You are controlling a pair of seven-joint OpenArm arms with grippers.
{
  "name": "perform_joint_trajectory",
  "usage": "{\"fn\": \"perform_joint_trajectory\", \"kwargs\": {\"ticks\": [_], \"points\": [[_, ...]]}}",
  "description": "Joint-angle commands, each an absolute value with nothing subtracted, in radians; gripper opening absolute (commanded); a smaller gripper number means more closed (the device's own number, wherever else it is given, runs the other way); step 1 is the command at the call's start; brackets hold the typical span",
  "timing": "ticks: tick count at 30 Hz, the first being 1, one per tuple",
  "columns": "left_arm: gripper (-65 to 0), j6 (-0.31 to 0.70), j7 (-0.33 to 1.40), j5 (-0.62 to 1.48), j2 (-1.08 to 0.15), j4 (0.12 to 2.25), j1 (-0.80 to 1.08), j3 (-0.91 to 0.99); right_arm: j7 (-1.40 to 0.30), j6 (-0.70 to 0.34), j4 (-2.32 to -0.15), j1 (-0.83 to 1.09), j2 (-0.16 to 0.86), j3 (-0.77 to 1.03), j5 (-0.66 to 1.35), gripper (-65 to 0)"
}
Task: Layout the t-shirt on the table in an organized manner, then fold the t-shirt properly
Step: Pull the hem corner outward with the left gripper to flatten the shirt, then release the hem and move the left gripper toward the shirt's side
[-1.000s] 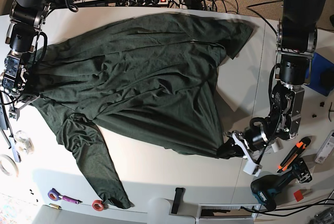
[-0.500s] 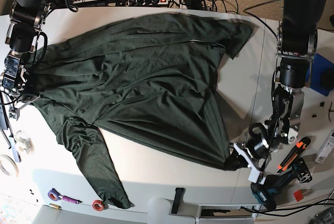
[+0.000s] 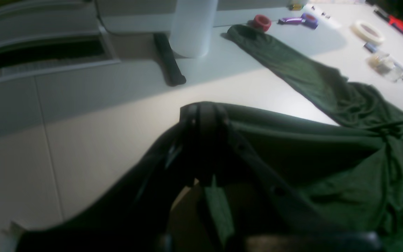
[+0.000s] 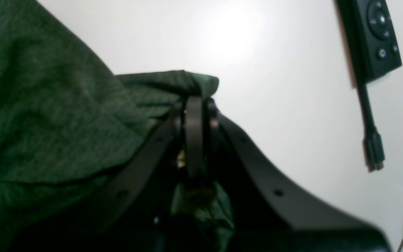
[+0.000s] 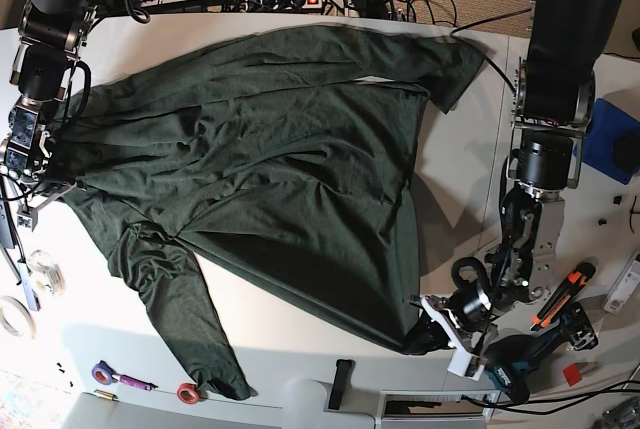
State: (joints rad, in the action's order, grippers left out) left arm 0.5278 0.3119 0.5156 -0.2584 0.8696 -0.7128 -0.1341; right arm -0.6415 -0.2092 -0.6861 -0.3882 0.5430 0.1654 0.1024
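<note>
A dark green long-sleeved t-shirt (image 5: 270,159) lies spread and wrinkled over the white table (image 5: 300,319). My left gripper (image 5: 420,337) is shut on the shirt's bottom hem corner near the table's front edge; in the left wrist view its closed fingers (image 3: 201,115) pinch the cloth (image 3: 327,164). At the table's left edge my right gripper (image 5: 45,189) is shut on another corner of the shirt; folded fabric (image 4: 166,82) sits over its fingertips (image 4: 193,115). One sleeve (image 5: 190,329) trails toward the front left, the other (image 5: 455,69) lies at the back right.
A black remote (image 5: 340,384) lies at the front edge, also seen in the left wrist view (image 4: 380,38). Red tape (image 5: 187,391), a purple tool (image 5: 115,377) and tape rolls (image 5: 15,314) sit front left. A drill (image 5: 520,364) and orange cutter (image 5: 565,289) lie to the right.
My left gripper has dragged the hem corner toward the front edge and leftward, stretching the lower part of the shirt. The right gripper has held still.
</note>
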Motion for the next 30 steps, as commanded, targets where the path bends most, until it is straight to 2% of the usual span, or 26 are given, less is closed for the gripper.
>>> {"fn": "perform_joint_trajectory", "kwargs": {"ticks": [1, 5, 7, 8, 9, 11, 13, 19, 24, 30], "points": [[-65.0, 0.530, 0.271, 0.518, -0.263, 0.886, -0.754, -0.128, -0.812, -0.235, -0.651, -0.349, 0.521, 0.158, 0.078, -65.0], [-63.9, 0.530, 0.269, 0.500, -0.263, 0.886, -0.754, -0.129, -0.812, -0.235, -0.651, -0.349, 0.521, 0.158, 0.078, -65.0], [-42.3, 0.522, 0.269, 0.479, -0.264, 0.886, -0.754, -0.129, -0.812, -0.235, -0.651, -0.349, 0.521, 0.158, 0.078, -65.0], [-34.3, 0.486, 0.270, 0.479, -0.263, 0.886, -0.754, -0.129, -0.813, -0.235, -0.651, -0.349, 0.521, 0.158, 0.078, -65.0], [-30.3, 0.437, 0.270, 0.480, -0.263, 0.886, -0.753, -0.129, -0.813, -0.235, -0.651, -0.349, 0.521, 0.158, 0.078, -65.0], [-30.0, 0.377, 0.272, 0.491, -0.269, 0.886, -0.753, -0.129, -0.813, -0.235, -0.651, -0.349, 0.521, 0.158, 0.078, -65.0], [-30.0, 0.386, 0.276, 0.502, -0.278, 0.886, -0.752, -0.129, -0.818, -0.235, -0.651, -0.349, 0.521, 0.158, 0.078, -65.0], [-30.5, 0.498, 0.339, 0.566, -0.292, 0.886, -0.735, -0.128, -0.806, -0.235, -0.652, -0.349, 0.521, 0.158, 0.078, -65.0], [-37.3, 0.693, 0.344, 0.664, -0.317, 0.886, -0.675, -0.128, -0.809, -0.234, -0.731, -0.349, 0.530, 0.159, 0.078, -65.0], [-39.5, 0.698, 0.403, 0.788, -0.350, 0.888, -0.580, -0.128, -0.856, -0.231, -0.919, -0.349, 0.537, 0.159, 0.090, -65.0]]}}
